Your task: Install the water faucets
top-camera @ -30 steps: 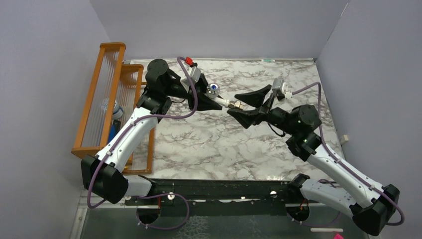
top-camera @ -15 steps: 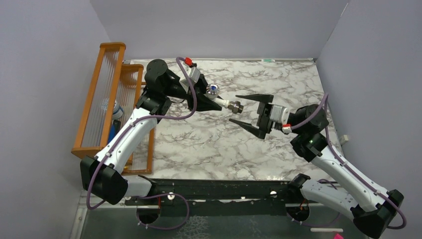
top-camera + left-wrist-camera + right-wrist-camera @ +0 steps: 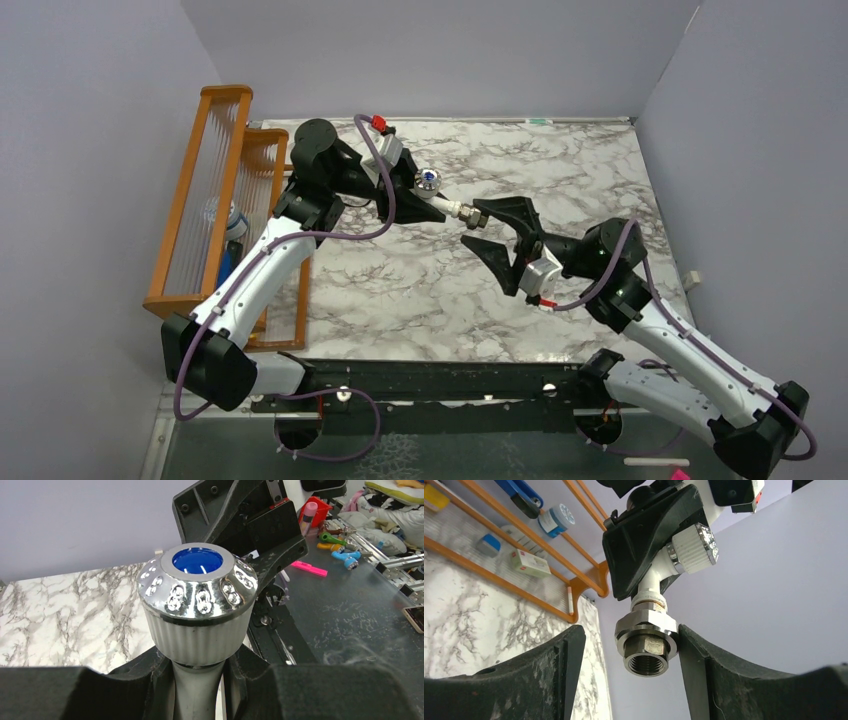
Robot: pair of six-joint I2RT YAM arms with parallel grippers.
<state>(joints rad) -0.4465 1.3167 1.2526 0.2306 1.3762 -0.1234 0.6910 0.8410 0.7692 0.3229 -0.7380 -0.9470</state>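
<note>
My left gripper [image 3: 428, 205] is shut on the white faucet [image 3: 445, 202] and holds it above the marble table. Its silvery knob with a blue centre [image 3: 429, 180] faces up and fills the left wrist view [image 3: 197, 580]. A metal nut fitting [image 3: 474, 213] sits on the faucet's threaded end. My right gripper [image 3: 488, 232] is open, its jaws either side of that nut. In the right wrist view the nut [image 3: 647, 645] hangs between my fingers, the right finger [image 3: 704, 675] touching it, the left finger [image 3: 559, 665] apart from it.
An orange wooden rack [image 3: 205, 200] with ribbed clear panels stands at the table's left edge, holding small items such as a blue-capped tub [image 3: 555, 518]. Grey walls enclose the marble table [image 3: 400, 290] at the back and sides. A black rail [image 3: 430, 380] runs along the near edge.
My right gripper has rolled over, so its open jaws now straddle the nut. The left arm and faucet have stayed still.
</note>
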